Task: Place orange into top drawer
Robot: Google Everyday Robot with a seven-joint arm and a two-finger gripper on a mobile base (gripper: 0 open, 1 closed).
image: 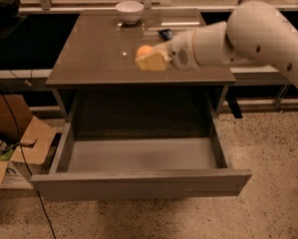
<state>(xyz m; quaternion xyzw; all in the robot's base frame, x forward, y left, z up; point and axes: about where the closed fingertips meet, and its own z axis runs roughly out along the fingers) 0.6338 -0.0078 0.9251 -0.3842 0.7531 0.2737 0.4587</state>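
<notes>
The orange is a small round fruit held between my gripper's pale fingers. My gripper is shut on it and holds it in the air over the front part of the cabinet top, near its front edge. The arm reaches in from the right. The top drawer is pulled fully open below, wide and shallow, with a grey bare inside and a flat front panel. The orange is above and behind the drawer's opening.
A white bowl stands at the back of the cabinet top. A dark snack packet lies behind the gripper. Open cardboard boxes sit on the floor at the left, with a black cable hanging past them.
</notes>
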